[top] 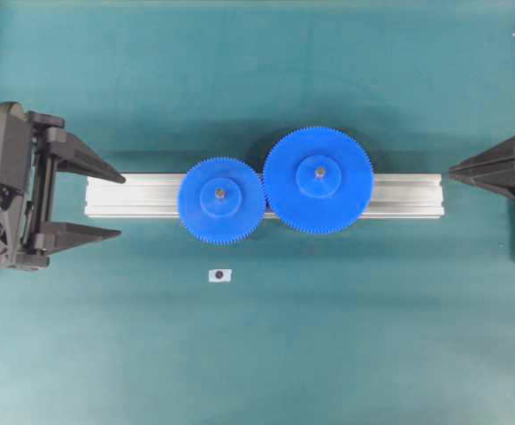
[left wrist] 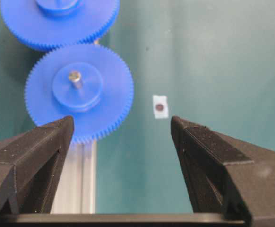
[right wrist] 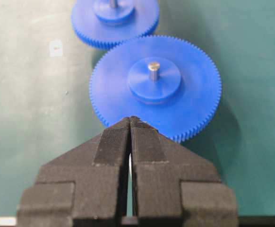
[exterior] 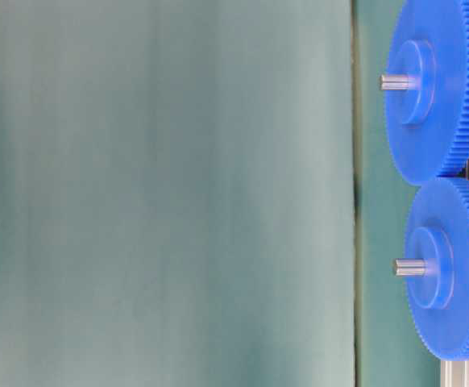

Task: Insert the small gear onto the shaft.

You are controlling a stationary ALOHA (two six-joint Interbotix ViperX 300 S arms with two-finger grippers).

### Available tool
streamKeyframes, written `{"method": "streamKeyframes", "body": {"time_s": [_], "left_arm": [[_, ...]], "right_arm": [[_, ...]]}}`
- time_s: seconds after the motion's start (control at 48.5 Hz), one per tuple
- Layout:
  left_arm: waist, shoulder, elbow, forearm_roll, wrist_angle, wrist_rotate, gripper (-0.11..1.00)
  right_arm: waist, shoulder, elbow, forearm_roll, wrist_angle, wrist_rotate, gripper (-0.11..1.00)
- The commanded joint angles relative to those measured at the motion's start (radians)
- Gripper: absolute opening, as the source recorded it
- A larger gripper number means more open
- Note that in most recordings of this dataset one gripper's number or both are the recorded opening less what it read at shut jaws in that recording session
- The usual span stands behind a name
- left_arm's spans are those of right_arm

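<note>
The small gear (top: pixel 221 200) is blue and sits flat on the aluminium rail (top: pixel 408 195). The metal shaft (left wrist: pixel 74 75) pokes up through its round hub. Its teeth meet those of the larger blue gear (top: pixel 318 180) to its right, which sits on a shaft of its own (right wrist: pixel 153 68). My left gripper (top: pixel 120 206) hovers at the rail's left end, open and empty, a short way from the small gear (left wrist: pixel 78 90). My right gripper (top: pixel 452 173) is at the rail's right end, shut and empty, pointing at the larger gear (right wrist: pixel 155 85).
A small white sticker with a dark dot (top: pixel 219 275) lies on the green mat in front of the small gear. Black frame posts stand at the far left and right edges of the overhead view.
</note>
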Motion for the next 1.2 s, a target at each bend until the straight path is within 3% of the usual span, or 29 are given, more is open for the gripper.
{"method": "streamKeyframes", "body": {"time_s": [0.0, 1.176], "left_arm": [[-0.003, 0.000, -0.012, 0.002, -0.009, -0.002, 0.82], [-0.003, 0.003, -0.005, 0.002, -0.006, -0.002, 0.82]], "right_arm": [[-0.003, 0.006, -0.009, -0.002, -0.009, 0.006, 0.06], [-0.003, 0.006, -0.008, 0.000, -0.021, 0.006, 0.06]]}}
